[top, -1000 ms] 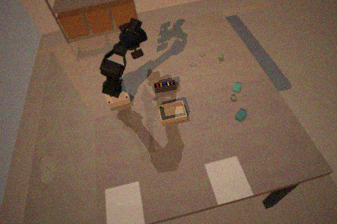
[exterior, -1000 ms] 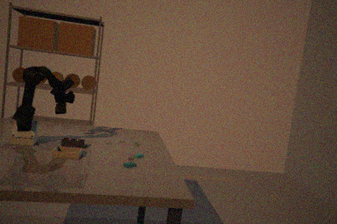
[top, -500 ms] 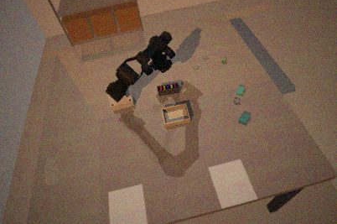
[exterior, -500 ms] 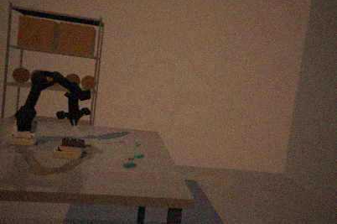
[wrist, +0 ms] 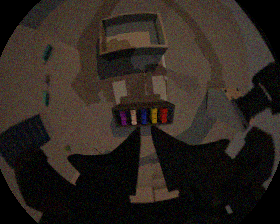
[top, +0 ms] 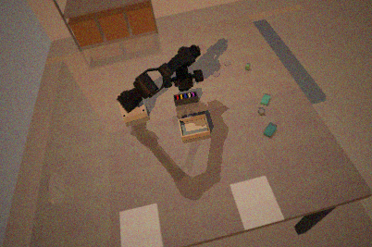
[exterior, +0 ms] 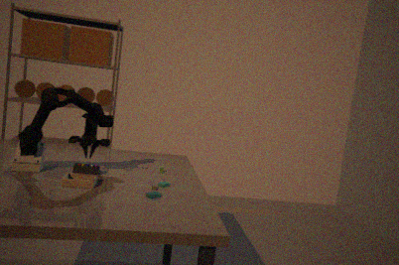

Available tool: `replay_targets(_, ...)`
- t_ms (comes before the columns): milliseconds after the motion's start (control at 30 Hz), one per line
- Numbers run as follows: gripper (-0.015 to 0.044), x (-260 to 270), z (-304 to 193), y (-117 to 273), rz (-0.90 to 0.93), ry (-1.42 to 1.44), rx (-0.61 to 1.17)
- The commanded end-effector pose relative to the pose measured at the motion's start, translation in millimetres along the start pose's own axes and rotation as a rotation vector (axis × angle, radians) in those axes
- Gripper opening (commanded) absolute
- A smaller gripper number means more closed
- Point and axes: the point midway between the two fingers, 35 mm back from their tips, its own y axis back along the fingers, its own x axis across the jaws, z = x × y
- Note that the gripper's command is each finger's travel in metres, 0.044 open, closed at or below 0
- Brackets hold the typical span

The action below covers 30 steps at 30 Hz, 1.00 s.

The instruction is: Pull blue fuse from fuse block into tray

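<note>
From the top camera, going left to right, I see first the arm base on its small wooden block [top: 133, 112], then the arm reaching right with the gripper [top: 184, 80] hanging just behind the fuse block [top: 186, 97]. In front of the block stands the tray [top: 194, 127], and further right some small green things [top: 269, 129] lie on the table [top: 93, 171], well apart from my work.

The fingers are nearly closed, with only a narrow gap, and I judge they hold nothing; the wrist camera shows bare space between them. The blue fuse [wrist: 144, 116] still sits in the block, in the middle of the row, with a white fuse [wrist: 132, 117] on its left and a yellow fuse [wrist: 153, 116] on its right, very near.

My worry is this: if I go down with so narrow a gap, the fingers will hit the top of the blue fuse or the block. If I open wide, the tips could touch the neighbours. Any tilt when I pull could also rub the fuse on the block.
</note>
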Motion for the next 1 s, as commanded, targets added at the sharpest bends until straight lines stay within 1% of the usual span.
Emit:
replay_targets(0, 0.0074, 0.1, 0.8, -4.0, -0.001, -0.007, -0.007)
replay_targets(967, 0.0074, -1.2, 3.6, -30.9, 0.0, -0.007, -0.009)
